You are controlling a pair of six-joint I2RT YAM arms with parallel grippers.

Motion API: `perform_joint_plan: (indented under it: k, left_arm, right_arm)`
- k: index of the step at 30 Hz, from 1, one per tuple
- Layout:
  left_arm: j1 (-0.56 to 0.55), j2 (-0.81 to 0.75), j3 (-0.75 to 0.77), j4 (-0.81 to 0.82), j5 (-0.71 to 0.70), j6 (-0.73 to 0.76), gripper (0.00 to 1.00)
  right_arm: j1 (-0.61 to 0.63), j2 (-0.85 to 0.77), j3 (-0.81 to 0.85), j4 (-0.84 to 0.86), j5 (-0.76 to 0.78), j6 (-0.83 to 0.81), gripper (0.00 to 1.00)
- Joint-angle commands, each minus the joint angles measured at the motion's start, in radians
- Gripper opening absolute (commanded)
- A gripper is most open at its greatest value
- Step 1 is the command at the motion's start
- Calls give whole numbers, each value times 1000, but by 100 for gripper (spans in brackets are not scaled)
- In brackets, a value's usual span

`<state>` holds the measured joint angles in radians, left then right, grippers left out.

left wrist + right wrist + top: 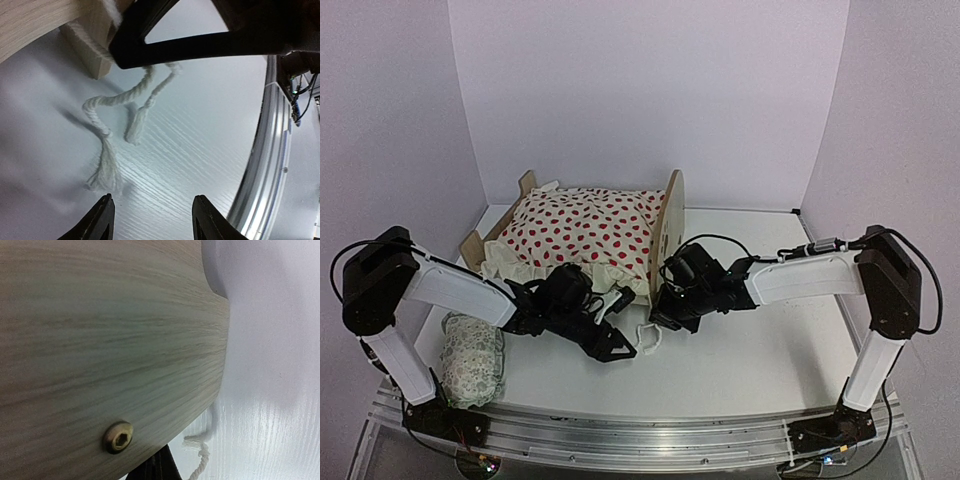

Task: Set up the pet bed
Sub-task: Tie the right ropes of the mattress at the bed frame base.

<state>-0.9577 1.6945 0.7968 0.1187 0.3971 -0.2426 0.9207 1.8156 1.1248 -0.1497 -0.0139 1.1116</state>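
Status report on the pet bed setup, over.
Left tool open by loose cord. Right tool shut beside headboard. Blanket on bed, pillow off it.

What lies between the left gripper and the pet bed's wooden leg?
Two white tasselled cords, lying loose on the table between the left gripper and the pet bed's leg; the left wrist view shows it.

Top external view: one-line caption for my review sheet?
Left gripper open, right gripper shut, both close beside the pet bed; dotted blanket covers it, pillow lies on the table.
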Motion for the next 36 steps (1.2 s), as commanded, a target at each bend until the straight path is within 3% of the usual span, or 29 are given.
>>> perform_joint_plan:
  k: [1,17,20,23,24,31,36]
  left_arm:
    - [-3,26,-6,38,-164,72,54]
    - [-25,119,-29,117,-162,156,44]
    - [-38,136,-29,140,-199,164,29]
    - [-47,157,-14,142,-233,168,2]
    - [-48,157,-10,139,-242,167,0]
    - [-48,100,41,68,-236,136,0]
    - [-47,61,50,38,-229,121,0]
  right_arm:
    - [6,-28,-23,-51,0,-30,0]
    - [6,-35,-37,-53,-2,-18,0]
    - [6,-35,-39,-51,-11,-20,2]
    - [5,-28,-34,-51,-31,-26,6]
    - [5,-24,-32,-50,-38,-27,7]
    - [5,-2,-53,18,-99,-25,21]
    - [5,-5,-97,99,-104,-10,20]
